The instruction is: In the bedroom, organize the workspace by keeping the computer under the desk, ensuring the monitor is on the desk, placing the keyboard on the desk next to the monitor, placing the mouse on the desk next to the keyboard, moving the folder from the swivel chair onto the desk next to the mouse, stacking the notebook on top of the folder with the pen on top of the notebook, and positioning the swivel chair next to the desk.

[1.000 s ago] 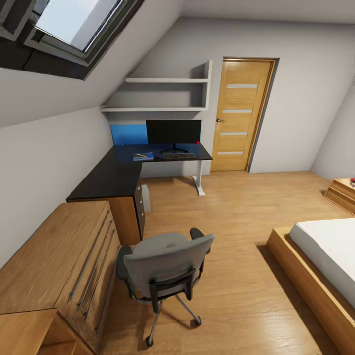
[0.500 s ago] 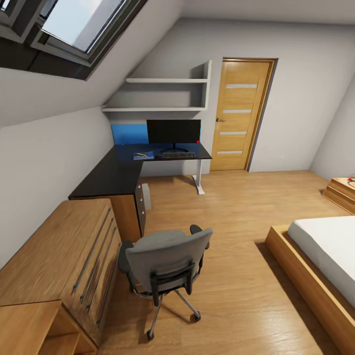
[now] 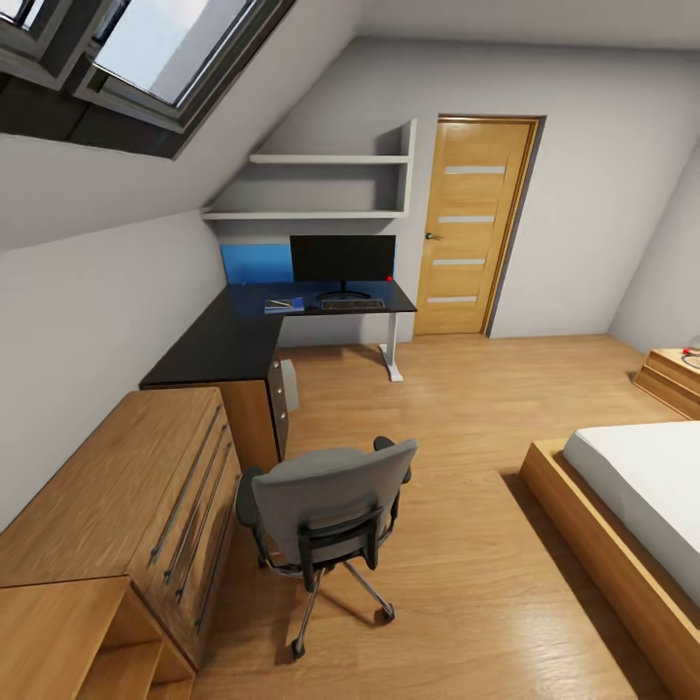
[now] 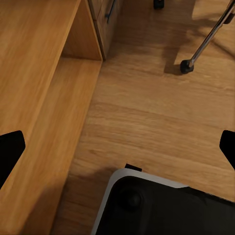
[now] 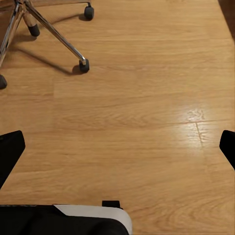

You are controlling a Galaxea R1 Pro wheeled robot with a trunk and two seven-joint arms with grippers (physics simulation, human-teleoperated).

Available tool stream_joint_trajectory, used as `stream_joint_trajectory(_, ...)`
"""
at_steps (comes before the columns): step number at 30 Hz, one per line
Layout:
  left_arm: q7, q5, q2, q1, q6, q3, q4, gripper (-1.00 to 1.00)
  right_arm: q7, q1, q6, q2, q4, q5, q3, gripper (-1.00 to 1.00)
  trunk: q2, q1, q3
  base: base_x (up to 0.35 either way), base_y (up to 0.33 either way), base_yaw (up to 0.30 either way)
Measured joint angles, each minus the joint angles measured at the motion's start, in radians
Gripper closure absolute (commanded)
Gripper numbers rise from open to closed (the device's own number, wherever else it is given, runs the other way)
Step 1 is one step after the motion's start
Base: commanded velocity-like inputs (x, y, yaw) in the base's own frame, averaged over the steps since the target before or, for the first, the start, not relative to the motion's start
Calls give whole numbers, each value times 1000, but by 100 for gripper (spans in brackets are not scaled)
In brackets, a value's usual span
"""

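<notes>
Both hands hung spread and empty. The swivel chair point(image 3: 326, 510) looked heavy but free-rolling on casters; best gripped at the stiff backrest edge.

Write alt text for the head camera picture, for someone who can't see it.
An attic bedroom: a grey swivel chair stands on the wood floor, apart from a black L-shaped desk holding a monitor, keyboard and blue folder. A wooden door is behind, a bed at right.

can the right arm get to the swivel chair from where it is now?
Probably not yet. The right hand hangs open over bare wood floor, with the chair's chrome legs and casters a stretch ahead of it. Nothing stands between them, so rolling forward should bring it within reach.
</notes>
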Motion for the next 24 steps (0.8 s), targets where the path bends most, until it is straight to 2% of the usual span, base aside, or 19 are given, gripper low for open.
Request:
stream_joint_trajectory(9, -1, 0, 0, 0, 0, 0, 0, -100, 1, 0, 0, 0, 0, 1, 0, -100, 0, 0, 0, -2, 0, 0)
stream_joint_trajectory(24, 2, 1, 2, 0, 8, 0, 0, -100, 2, 0, -1, 1, 0, 2, 3, -100, -105, 58, -47, 0, 0, 0)
